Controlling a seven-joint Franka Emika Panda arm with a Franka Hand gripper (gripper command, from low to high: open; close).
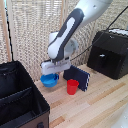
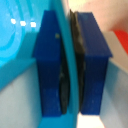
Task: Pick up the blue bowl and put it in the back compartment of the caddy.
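The blue bowl [image 1: 49,80] hangs above the wooden table beside the caddy's far corner. My gripper [image 1: 53,74] lifts it by its rim from above. In the wrist view the bowl's thin bright-blue rim [image 2: 69,50] runs between my two dark-blue fingers [image 2: 50,65], which press it from both sides, so the gripper [image 2: 70,65] is shut on the rim. The bowl's inside [image 2: 20,45] fills one side of that view. The black caddy [image 1: 20,100] stands at the exterior view's left, its back compartment [image 1: 10,77] open and dark.
A small red cup [image 1: 72,87] stands just to the exterior view's right of the bowl, with a dark-blue flat box [image 1: 77,76] behind it. A black boxy machine [image 1: 111,54] sits at the right. A slatted screen backs the table.
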